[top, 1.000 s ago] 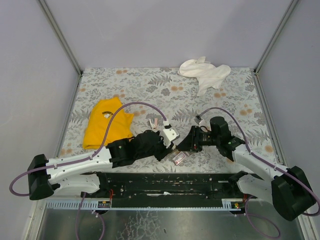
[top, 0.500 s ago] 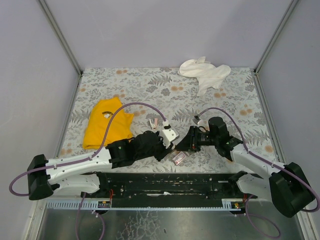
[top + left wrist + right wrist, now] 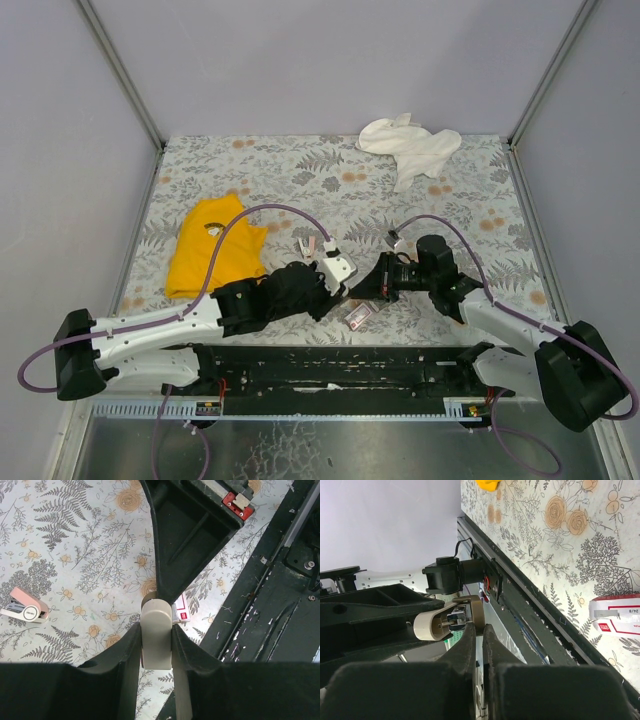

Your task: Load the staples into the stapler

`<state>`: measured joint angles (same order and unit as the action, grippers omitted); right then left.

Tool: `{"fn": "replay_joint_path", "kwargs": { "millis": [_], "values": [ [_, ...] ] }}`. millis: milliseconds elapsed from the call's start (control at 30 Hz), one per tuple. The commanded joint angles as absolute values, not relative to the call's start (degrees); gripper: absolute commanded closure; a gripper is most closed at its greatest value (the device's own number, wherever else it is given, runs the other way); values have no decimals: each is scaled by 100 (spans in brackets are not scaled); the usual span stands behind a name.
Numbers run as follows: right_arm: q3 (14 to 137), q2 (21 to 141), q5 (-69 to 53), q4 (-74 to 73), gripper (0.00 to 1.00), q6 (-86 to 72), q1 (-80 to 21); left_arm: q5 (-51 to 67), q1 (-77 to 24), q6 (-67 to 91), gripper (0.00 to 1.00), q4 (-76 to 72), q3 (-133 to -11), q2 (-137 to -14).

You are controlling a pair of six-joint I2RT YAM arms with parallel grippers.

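Your left gripper [image 3: 156, 630] is clamped on a pale beige stapler [image 3: 157, 647], one finger on each long side, and holds it above the table [image 3: 75, 540]. This stapler is the task's thing. The right gripper [image 3: 479, 630] has its fingers together, with the tips against the silvery end of the stapler. I cannot tell if something thin is pinched between them.

The pink thing [image 3: 22, 609] lies on the table, well apart from both grippers, on the far side of the left one. The staples box [image 3: 615, 620] lies on the table near the front edge, just under the two grippers. I do not see a loose strip of staples in any view.

I think the stapler is very light and its plastic is smooth, so it will slide away if you push it from one side only. Take it across the two long sides of the body and leave the top free to open. The box is thin cardboard and will crush easily, so press softly. A strip of staples is stiff but it breaks when bent, so hold it by the long flat sides.
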<state>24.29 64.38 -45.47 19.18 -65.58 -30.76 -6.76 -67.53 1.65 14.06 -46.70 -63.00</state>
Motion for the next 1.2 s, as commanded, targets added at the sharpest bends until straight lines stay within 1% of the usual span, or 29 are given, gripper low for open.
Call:
{"fn": "replay_joint_path", "kwargs": {
  "millis": [0, 33, 100, 133, 167, 200, 333, 400, 467, 567, 633, 933, 1167],
  "values": [
    [2410, 6401, -4360, 2513, 100, -6738, -3165, -744, -6844, 167, 95, 879, -4684, -6263],
    [2376, 6386, -4288, 2577, 100, -6753, -3165, -816, -6841, 193, 81, 905, -4704, -6287],
    [2292, 6347, -4052, 2759, 100, -6722, -3163, -1006, -6843, 307, 44, 945, -4747, -6322],
    [2252, 6330, -3907, 2812, 100, -6673, -3162, -1096, -6846, 387, 32, 959, -4768, -6324],
    [2247, 6325, -3755, 2797, 100, -6516, -3159, -1193, -6847, 479, 22, 942, -4785, -6293],
    [2263, 6332, -3572, 2741, 100, -6410, -3158, -1362, -6847, 572, 17, 903, -4782, -6271],
    [2310, 6420, -2847, 2674, 100, -5731, -3168, -2400, -6835, 1749, 2, 761, -4776, -6174],
    [2315, 6505, -2608, 2810, 100, -5561, -3169, -2886, -6792, 2511, 0, 1049, -4961, -6294],
    [2312, 6589, -2445, 2956, 100, -5441, -3164, -3070, -6658, 3268, 0, 1467, -5203, -6493],
    [2266, 6627, -2244, 3188, 100, -5297, -3165, -2746, -6175, 4292, 0, 1811, -5338, -6733],
    [2227, 6614, -2156, 3275, 100, -5216, -3171, -2357, -5943, 4634, 0, 1550, -5220, -6830],
    [2057, 6377, -2110, 3266, 100, -5085, -3174, -1756, -5489, 4756, 0, 1386, -5529, -7693],
    [1986, 6203, -2136, 3180, 100, -5049, -3173, -1534, -5291, 4711, 0, 1173, -5605, -8047]
  ]
}}
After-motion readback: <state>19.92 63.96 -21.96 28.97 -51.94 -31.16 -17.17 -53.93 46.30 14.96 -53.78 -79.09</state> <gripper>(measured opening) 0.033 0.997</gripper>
